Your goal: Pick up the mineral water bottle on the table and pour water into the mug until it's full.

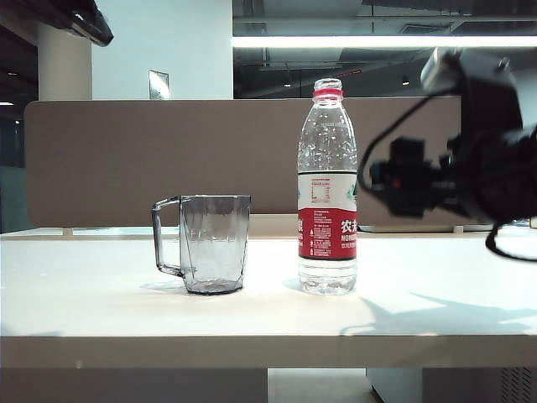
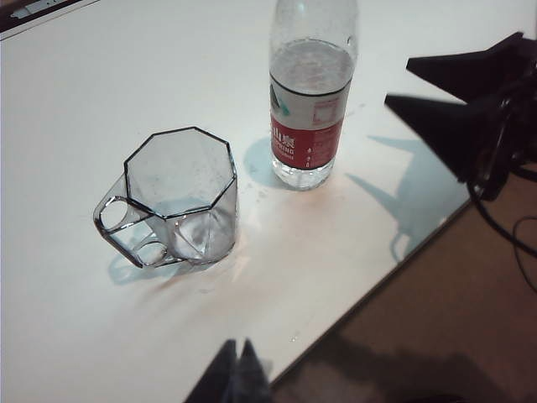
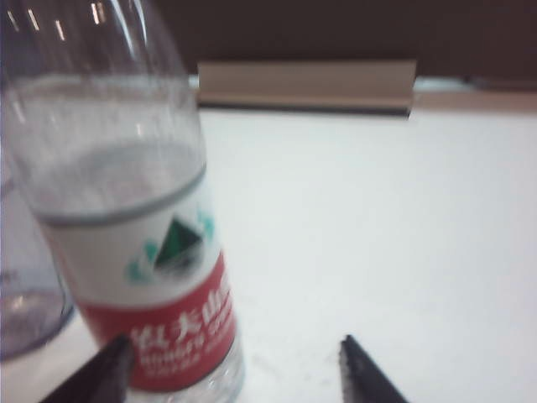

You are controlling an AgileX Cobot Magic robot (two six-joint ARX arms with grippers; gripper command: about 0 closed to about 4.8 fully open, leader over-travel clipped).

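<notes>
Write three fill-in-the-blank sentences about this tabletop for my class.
1. The mineral water bottle stands ____ on the table.
2. The mug's handle points ____ from the bottle.
3. The right end effector's jaws are ____, the left end effector's shut.

Missing words: upright; away; open

Clear plastic bottle (image 1: 327, 185), faceted mug (image 1: 210, 243)

right hand (image 3: 235, 369) spread open and level; left hand (image 2: 237, 369) fingertips pressed together.
</notes>
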